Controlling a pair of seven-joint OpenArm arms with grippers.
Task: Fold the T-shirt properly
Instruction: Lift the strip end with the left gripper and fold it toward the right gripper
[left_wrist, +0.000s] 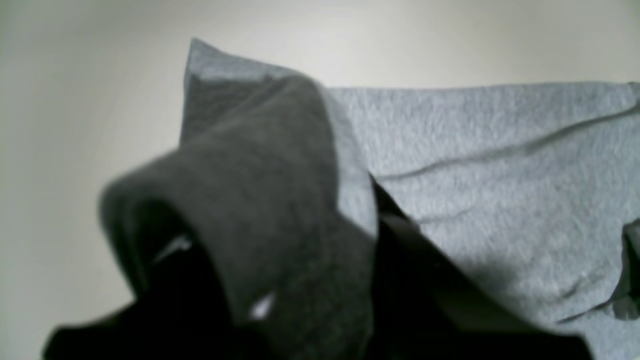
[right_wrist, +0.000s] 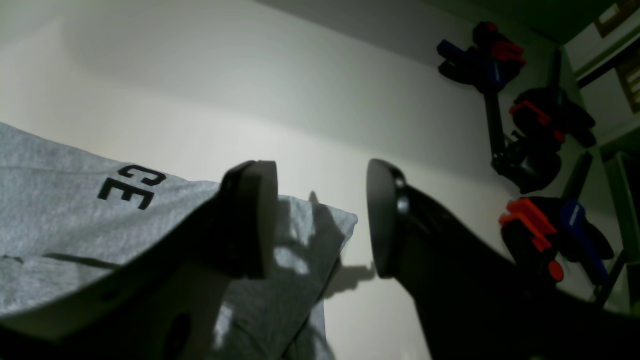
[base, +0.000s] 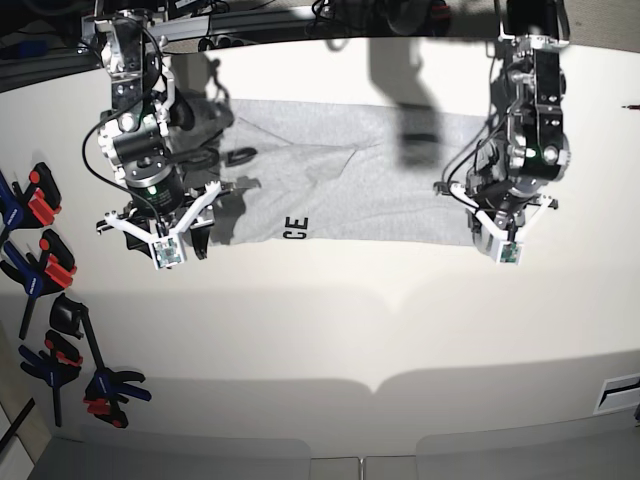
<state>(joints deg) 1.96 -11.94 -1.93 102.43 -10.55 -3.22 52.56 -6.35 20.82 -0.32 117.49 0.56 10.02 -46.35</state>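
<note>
Base view, near edge at 6 o'clock: bare white table (base: 330, 340). Clamps (base: 60, 330), black with red and blue grips, lie in a row at 8 o'clock by the table's edge; the same clamps (right_wrist: 540, 150) show at 3 o'clock in the right wrist view.

Mid-table: T-shirt (base: 340, 190), light heather grey, spread as a wide band between the two arms, creased diagonally near the middle. Black block letters "CE" (base: 296, 229) sit at its near hem, cut off at the fold, the rest of the word hidden. Same letters (right_wrist: 131, 186) show in the right wrist view at 9 o'clock on the T-shirt (right_wrist: 60, 215); a corner of cloth pokes out behind the pads.

Right gripper (base: 165, 225) at 9 o'clock of the base view, over the shirt's end. Right wrist view shows the gripper (right_wrist: 322, 220) with pads apart, nothing between them, table showing in the gap.

Left gripper (base: 497, 222) at 3 o'clock, on the shirt's other end. In the left wrist view the gripper (left_wrist: 320, 280) is mostly buried: a dark, out-of-focus fold of T-shirt (left_wrist: 500, 165) cloth drapes over it, so the fingers can't be seen directly; they are pinched together with shirt fabric bunched at them. Beyond, the shirt lies flat with shallow wrinkles toward 3 o'clock.

Far edge at 12 o'clock: arm bases and cables, dim, hard to make out.
</note>
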